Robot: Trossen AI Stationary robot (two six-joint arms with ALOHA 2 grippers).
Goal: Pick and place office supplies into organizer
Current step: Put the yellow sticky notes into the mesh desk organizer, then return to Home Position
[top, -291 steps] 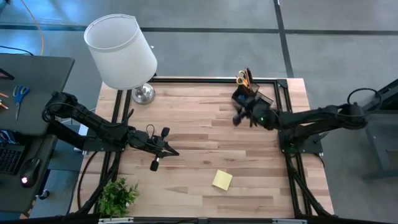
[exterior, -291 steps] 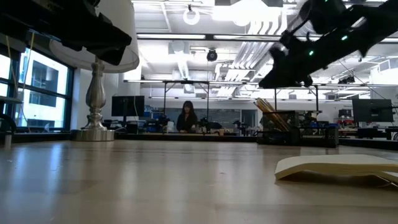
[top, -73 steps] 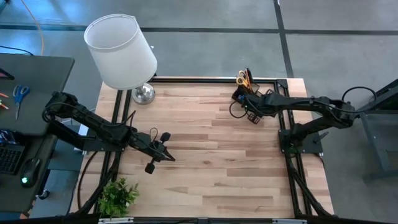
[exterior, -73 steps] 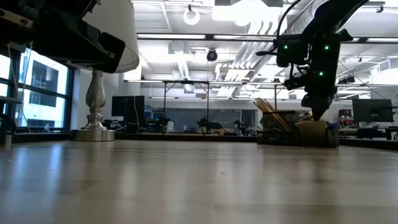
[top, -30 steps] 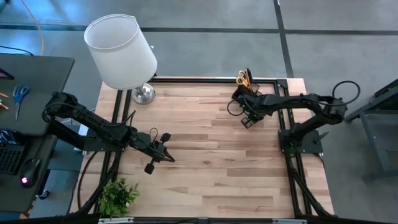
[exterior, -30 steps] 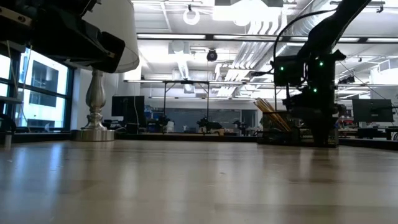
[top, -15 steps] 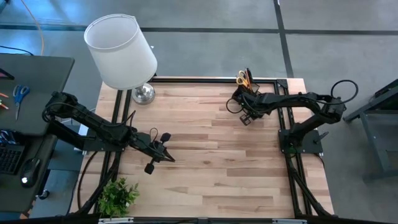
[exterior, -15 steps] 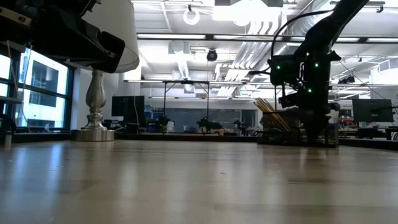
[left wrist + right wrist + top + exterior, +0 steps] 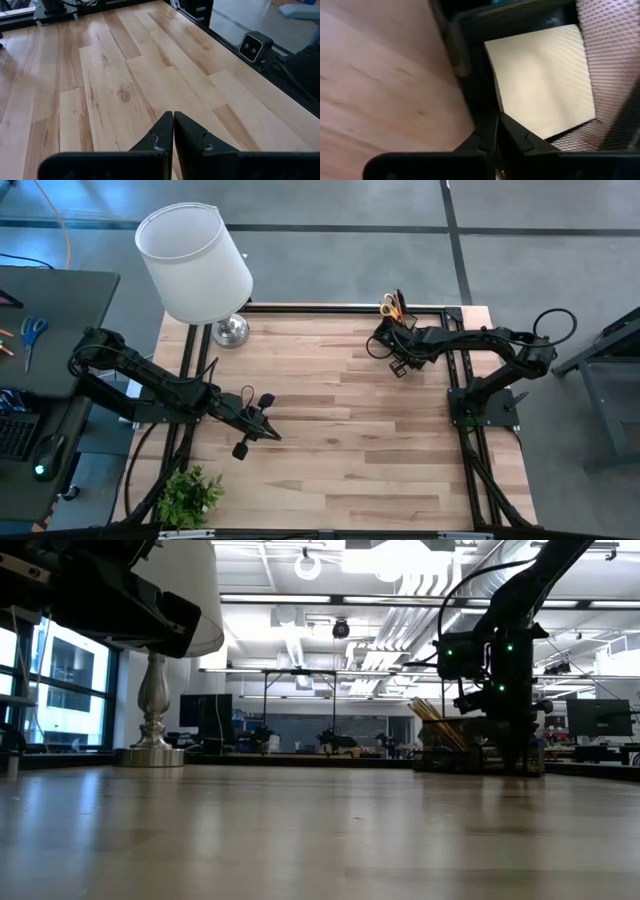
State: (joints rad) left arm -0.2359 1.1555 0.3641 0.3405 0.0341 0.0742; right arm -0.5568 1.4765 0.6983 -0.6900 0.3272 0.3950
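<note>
We see the right gripper (image 9: 397,367) with fingers together, holding nothing, low beside the organizer (image 9: 400,338) at the table's (image 9: 330,430) far right corner. The sticky pad (image 9: 540,80) lies inside its mesh compartment; scissors (image 9: 389,306) stand in it. The left gripper (image 9: 256,428), fingers together, waits over the table's left side.

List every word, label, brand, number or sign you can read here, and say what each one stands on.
None can be read: no printed words or numbers show.
Sticky-note pad in the organizer: its face is blank.
Monitors in the room behind the table: anything on them is too small to read.
</note>
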